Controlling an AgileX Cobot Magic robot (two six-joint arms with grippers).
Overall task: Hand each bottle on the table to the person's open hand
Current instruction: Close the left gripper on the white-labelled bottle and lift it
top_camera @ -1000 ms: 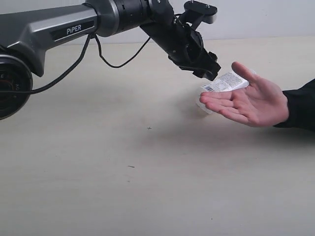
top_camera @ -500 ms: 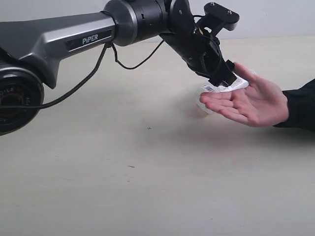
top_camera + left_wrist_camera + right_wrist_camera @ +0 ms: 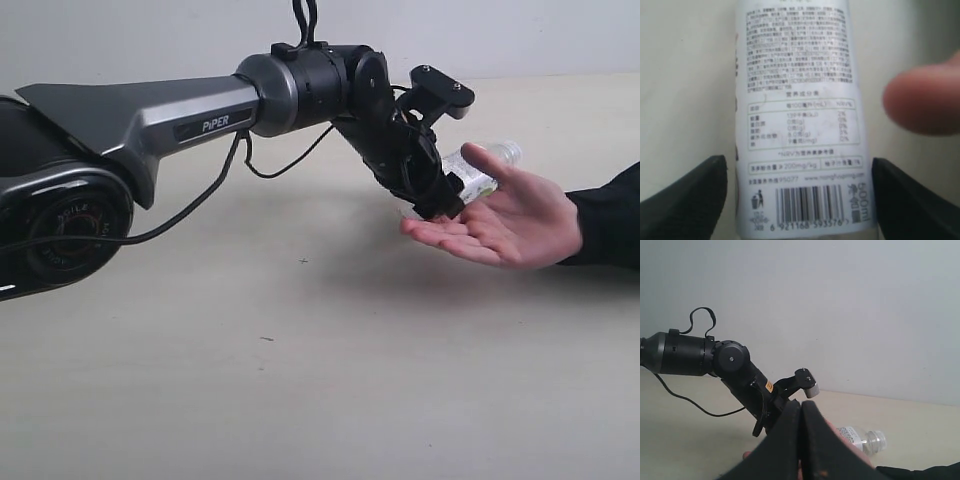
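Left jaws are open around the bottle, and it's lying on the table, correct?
Yes: the bottle lies on the table, behind the person's open hand, as the exterior view shows. The left jaws are indeed open around it.

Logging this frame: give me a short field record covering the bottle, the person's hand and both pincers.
bottle: clear, white-and-green label, lying on its side on the table, behind the hand
hand: open, palm up, held above the table
left pincer: open, jaws on either side of the bottle, with a gap on each side in the left wrist view
right pincer: shut, holding nothing
handover: bottle rests on the table, not gripped
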